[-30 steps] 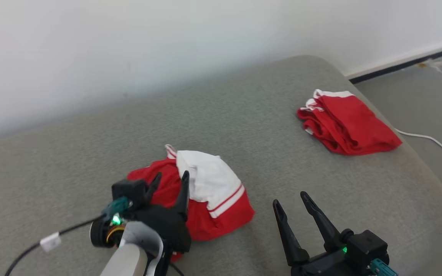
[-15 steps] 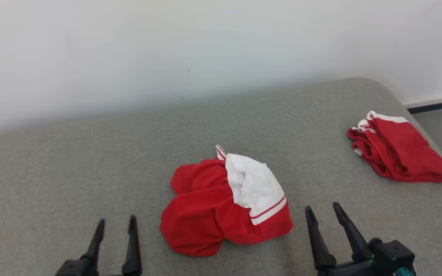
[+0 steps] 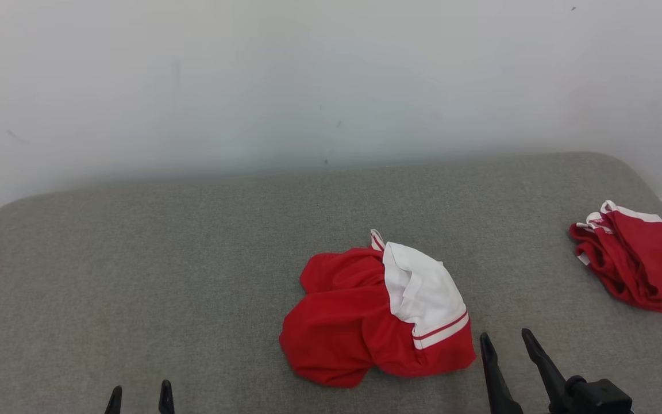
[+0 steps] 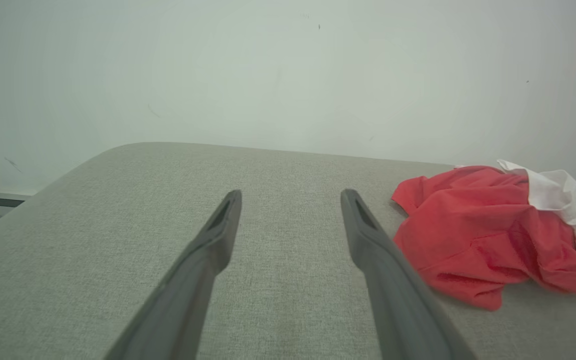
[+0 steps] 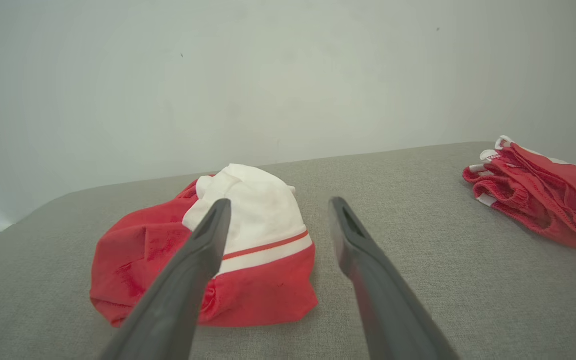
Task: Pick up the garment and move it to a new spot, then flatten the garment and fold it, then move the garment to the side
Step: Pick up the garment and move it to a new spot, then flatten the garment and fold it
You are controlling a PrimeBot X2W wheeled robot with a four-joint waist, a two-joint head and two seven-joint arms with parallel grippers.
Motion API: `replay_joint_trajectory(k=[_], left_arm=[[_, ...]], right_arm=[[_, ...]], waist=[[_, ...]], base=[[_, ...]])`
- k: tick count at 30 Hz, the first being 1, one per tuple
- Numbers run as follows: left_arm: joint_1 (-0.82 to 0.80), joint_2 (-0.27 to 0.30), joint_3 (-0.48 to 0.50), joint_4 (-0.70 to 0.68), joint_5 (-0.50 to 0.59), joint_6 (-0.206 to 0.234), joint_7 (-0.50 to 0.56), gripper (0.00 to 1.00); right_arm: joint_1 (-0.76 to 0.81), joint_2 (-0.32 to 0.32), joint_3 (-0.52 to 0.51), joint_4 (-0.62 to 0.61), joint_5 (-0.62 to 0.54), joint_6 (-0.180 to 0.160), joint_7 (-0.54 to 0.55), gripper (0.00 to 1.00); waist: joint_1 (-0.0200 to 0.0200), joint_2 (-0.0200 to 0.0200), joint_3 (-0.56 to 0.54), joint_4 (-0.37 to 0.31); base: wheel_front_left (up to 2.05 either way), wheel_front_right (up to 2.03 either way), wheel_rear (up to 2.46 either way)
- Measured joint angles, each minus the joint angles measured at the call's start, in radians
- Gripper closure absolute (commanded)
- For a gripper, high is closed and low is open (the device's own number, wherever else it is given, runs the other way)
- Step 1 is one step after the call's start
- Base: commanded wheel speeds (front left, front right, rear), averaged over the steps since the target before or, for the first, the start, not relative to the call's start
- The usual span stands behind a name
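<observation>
A crumpled red and white garment point(image 3: 377, 313) lies in a heap near the middle of the grey cushioned surface point(image 3: 164, 259). My left gripper point(image 3: 139, 398) is open at the bottom left, well to the left of the heap; its wrist view has the garment point(image 4: 488, 230) off to the right of the spread fingers. My right gripper point(image 3: 508, 348) is open just right of the heap's near corner, and its wrist view looks past the fingers point(image 5: 368, 280) at the garment point(image 5: 228, 260). Neither gripper touches the cloth.
A second red garment point(image 3: 641, 264), folded, lies at the surface's right edge, also in the right wrist view point(image 5: 543, 192). A pale wall point(image 3: 308, 80) rises directly behind the surface. Bare grey fabric stretches to the left of the heap.
The camera has swung, shifting the whole picture right and down. My left arm has drawn back off the garment to the lower left, with only fingertips in view. The garment lies where it was.
</observation>
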Motion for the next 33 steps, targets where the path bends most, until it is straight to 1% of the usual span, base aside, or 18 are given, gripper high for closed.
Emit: replay_joint_trajectory(k=[3, 7, 18, 29, 31, 33], left_arm=[[0.006, -0.004, 0.008, -0.001, 0.014, -0.021, 0.0, 0.0], [0.011, -0.012, 0.011, 0.007, 0.021, -0.043, 0.0, 0.0], [0.003, -0.029, 0.017, 0.036, 0.036, -0.06, 0.0, 0.0], [-0.001, -0.035, 0.025, 0.05, 0.052, -0.07, 0.0, 0.0], [-0.015, -0.037, 0.016, 0.05, 0.034, -0.076, 0.0, 0.0], [-0.036, -0.038, -0.017, 0.072, 0.014, -0.078, 0.006, 0.0]], right_arm=[[0.013, -0.001, -0.017, 0.001, -0.003, 0.0, 0.0, 0.0], [0.016, -0.001, -0.016, 0.001, -0.01, 0.0, 0.002, 0.0], [0.008, 0.0, -0.005, -0.003, -0.017, 0.0, 0.003, 0.0], [0.004, 0.0, -0.003, -0.003, -0.017, 0.0, -0.002, 0.0], [0.002, 0.0, -0.002, -0.002, -0.017, 0.0, -0.002, 0.0], [-0.001, 0.0, -0.001, 0.0, -0.017, 0.0, -0.002, 0.0]], waist=[[0.0, 0.0, -0.005, 0.008], [0.0, 0.0, -0.004, 0.0], [0.0, 0.0, 0.003, -0.03], [0.0, 0.0, 0.012, -0.038], [0.0001, 0.0, 0.015, -0.039], [0.0, 0.0, 0.016, -0.042]], base=[[0.0, 0.0, 0.0], [0.0, 0.0, 0.0], [0.0, 0.0, 0.0], [0.0, 0.0, 0.0], [0.0, 0.0, 0.0], [0.0, 0.0, 0.0]])
